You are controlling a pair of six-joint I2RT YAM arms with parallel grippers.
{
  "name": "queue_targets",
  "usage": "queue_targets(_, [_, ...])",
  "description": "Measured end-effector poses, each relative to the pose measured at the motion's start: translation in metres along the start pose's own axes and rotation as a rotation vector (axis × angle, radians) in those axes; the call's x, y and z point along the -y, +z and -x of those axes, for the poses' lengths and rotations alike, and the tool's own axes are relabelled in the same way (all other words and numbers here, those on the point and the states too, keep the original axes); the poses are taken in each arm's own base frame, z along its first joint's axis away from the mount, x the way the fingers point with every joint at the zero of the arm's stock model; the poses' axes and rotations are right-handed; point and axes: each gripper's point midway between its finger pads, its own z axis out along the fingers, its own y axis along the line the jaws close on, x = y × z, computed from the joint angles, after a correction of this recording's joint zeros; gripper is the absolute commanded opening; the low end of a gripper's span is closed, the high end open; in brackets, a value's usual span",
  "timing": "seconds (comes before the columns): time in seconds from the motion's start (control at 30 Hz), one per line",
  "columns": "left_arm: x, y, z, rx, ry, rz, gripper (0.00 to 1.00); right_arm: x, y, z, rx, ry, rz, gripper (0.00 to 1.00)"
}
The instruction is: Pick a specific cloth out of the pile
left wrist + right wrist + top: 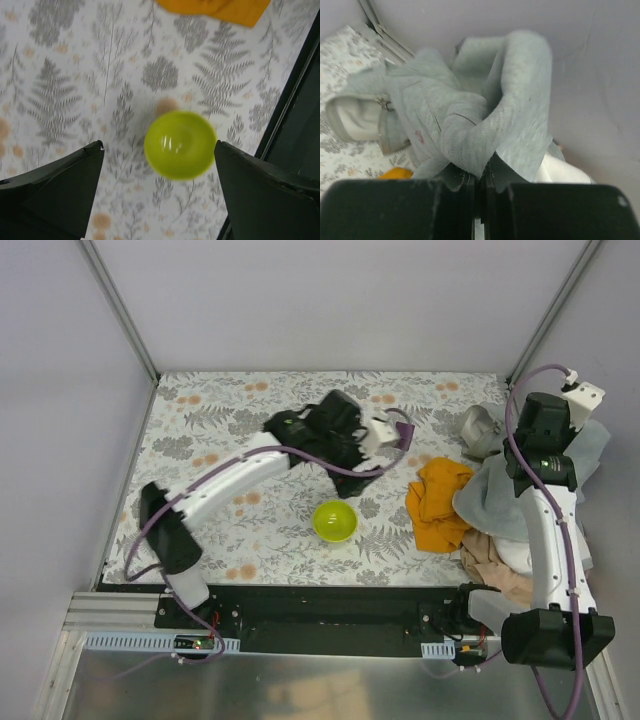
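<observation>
The desk [200, 420] carries one lime-green bowl [334, 520], one orange-yellow cloth [438, 505], one large grey cloth [495, 495], one beige-tan cloth [495, 572] and one white fabric piece [516, 556].

Crumpled orange cloth [438, 505] against grey pile [490, 502]

1. No lettering, number, brand or sign can be read in any of the three views.
2. Right wrist view: the grey garment [470, 125] bears a small pink mark [418, 136], too blurred to tell whether it is a logo or letters.
3. Top view: a small circuit board [195, 643] sits by the left arm's base, and any print on it is too small to make out.
4. The table cover [220, 410] carries only a fern and flower pattern.
</observation>
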Motion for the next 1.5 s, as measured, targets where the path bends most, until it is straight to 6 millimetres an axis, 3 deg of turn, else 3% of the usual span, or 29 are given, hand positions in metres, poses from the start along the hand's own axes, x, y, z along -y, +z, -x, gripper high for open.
queue_targets(0.1, [0.029,0.058,0.048,-0.002,0.060,-0.065,0.99,0.006,0.010,-0.026,-0.075,0.016,-0.020,0.00])
queue_targets(0.27, [0.060,0.160,0.103,0.036,0.067,-0.111,0.99,0.020,0.009,-0.023,-0.065,0.126,-0.030,0.00])
queue_targets(0.37, [0.069,0.219,0.102,0.027,0.067,-0.123,0.99,0.022,0.007,-0.028,-0.067,0.153,-0.023,0.00])
queue_targets(0.5, [0.066,0.273,0.069,-0.041,0.069,-0.089,0.99,0.019,0.007,-0.037,-0.084,0.160,-0.002,0.00])
queue_targets(0.57, [0.064,0.288,0.056,-0.066,0.068,-0.081,0.87,0.017,0.007,-0.038,-0.086,0.162,0.009,0.00])
queue_targets(0.63, [0.064,0.299,0.049,-0.074,0.065,-0.079,0.66,0.016,0.006,-0.038,-0.087,0.166,0.016,0.00])
queue_targets(0.7, [0.064,0.301,0.050,-0.063,0.063,-0.082,0.36,0.015,0.005,-0.038,-0.085,0.170,0.025,0.00])
queue_targets(0.73, [0.064,0.302,0.053,-0.052,0.062,-0.081,0.12,0.015,0.004,-0.037,-0.084,0.172,0.031,0.00])
queue_targets(0.77, [0.064,0.302,0.054,-0.046,0.061,-0.082,0.04,0.015,0.004,-0.037,-0.083,0.174,0.035,0.00])
queue_targets(0.9, [0.064,0.305,0.056,-0.034,0.069,-0.088,0.00,0.015,0.000,-0.034,-0.074,0.183,0.045,0.00])
queue_targets(1.07, [0.058,0.290,0.050,-0.057,0.067,-0.086,0.00,0.016,-0.001,-0.034,-0.072,0.190,0.046,0.00])
queue_targets(1.13, [0.051,0.273,0.051,-0.073,0.077,-0.074,0.00,0.016,-0.002,-0.034,-0.072,0.194,0.048,0.00])
queue_targets(1.2, [0.037,0.246,0.064,-0.056,0.090,-0.044,0.00,0.015,-0.003,-0.035,-0.076,0.196,0.058,0.00])
queue_targets(1.33, [0.005,0.159,0.120,0.075,0.136,0.064,0.00,0.001,-0.007,-0.042,-0.119,0.190,0.140,0.00])
queue_targets(1.5, [-0.031,0.003,0.197,0.329,0.223,0.323,0.00,-0.031,-0.024,-0.055,-0.197,0.164,0.326,0.00])
